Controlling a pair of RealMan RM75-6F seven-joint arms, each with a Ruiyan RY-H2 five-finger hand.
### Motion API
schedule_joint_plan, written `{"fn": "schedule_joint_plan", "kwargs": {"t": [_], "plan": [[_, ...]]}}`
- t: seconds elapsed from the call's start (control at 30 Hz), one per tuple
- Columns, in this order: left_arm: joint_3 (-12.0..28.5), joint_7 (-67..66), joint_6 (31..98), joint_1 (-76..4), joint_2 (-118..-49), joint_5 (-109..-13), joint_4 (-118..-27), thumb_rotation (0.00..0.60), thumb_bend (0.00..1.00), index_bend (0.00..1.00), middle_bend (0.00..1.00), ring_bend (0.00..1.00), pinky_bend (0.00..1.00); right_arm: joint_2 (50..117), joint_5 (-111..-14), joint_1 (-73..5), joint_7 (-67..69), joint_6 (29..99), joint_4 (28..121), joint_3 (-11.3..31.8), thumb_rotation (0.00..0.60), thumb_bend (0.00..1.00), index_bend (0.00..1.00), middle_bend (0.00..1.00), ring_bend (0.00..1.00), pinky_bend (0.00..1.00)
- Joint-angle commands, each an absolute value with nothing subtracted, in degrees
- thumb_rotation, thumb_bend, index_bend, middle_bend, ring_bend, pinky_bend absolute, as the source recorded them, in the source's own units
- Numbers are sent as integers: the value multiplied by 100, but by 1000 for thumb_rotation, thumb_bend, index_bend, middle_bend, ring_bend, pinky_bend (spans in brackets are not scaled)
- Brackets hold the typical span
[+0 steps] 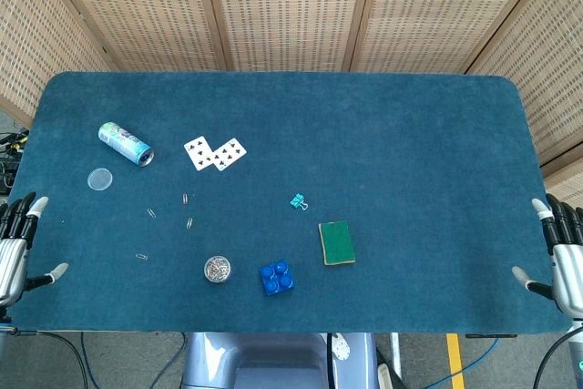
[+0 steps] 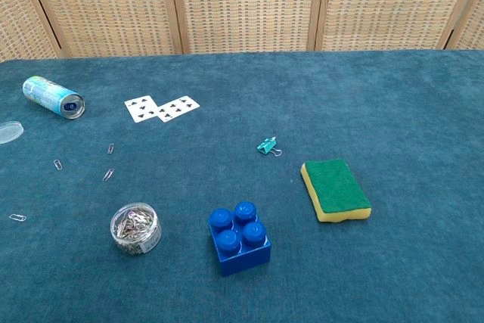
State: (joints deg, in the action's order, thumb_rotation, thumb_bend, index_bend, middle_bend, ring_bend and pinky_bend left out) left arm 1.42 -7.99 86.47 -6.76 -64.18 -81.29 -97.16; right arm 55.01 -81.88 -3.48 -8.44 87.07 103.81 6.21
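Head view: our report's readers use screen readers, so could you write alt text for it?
Two open robot hands, the left hand and the right hand, hover at opposite ends of a blue table, holding nothing. Between them lie a tipped can, a clear lid, two playing cards, loose paper clips, a jar of clips, a binder clip, a sponge and a blue brick.

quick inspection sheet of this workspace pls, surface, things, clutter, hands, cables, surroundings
surface: blue felt table, flat, no spill seen
things: loose paper clips scattered nearest the left hand; open tub of clips; clear lid lying apart
clutter: can on its side; two playing cards overlapping; teal binder clip; sponge, green side up; blue brick
hands: left hand and right hand at the table's side edges, fingers apart, holding nothing
cables: blue cable on the floor
surroundings: woven panel screens behind
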Motion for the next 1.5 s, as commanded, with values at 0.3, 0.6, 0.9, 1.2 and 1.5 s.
{"fn": "schedule_joint_plan", "kwargs": {"t": [0.3, 0.6, 0.9, 1.2, 1.5], "plan": [[133, -737, 8335, -796, -6532, -8187, -9544, 600, 59, 10, 0, 0, 0, 5463, -8191, -320, -631, 8729, 10380, 637, 600, 0, 0, 0, 0, 0], [165, -68, 6801, -1535, -7190, -8003, -8386, 600, 197, 338, 0, 0, 0, 5450, -8137, -352, -493, 8633, 10359, 656, 600, 0, 0, 0, 0, 0], [-14, 242, 6025, -1995, -7827, -8266, -7376, 600, 298, 450, 0, 0, 0, 5453, -8058, -405, -456, 8491, 10336, 659, 600, 0, 0, 0, 0, 0], [-64, 184, 5968, -2093, -8101, -8326, -7138, 600, 315, 464, 0, 0, 0, 5419, -8066, -416, -354, 8437, 10343, 645, 600, 0, 0, 0, 0, 0], [-141, 54, 5866, -2138, -8232, -8310, -7059, 600, 318, 485, 0, 0, 0, 5396, -8092, -422, -282, 8411, 10343, 630, 600, 0, 0, 0, 0, 0]]}}
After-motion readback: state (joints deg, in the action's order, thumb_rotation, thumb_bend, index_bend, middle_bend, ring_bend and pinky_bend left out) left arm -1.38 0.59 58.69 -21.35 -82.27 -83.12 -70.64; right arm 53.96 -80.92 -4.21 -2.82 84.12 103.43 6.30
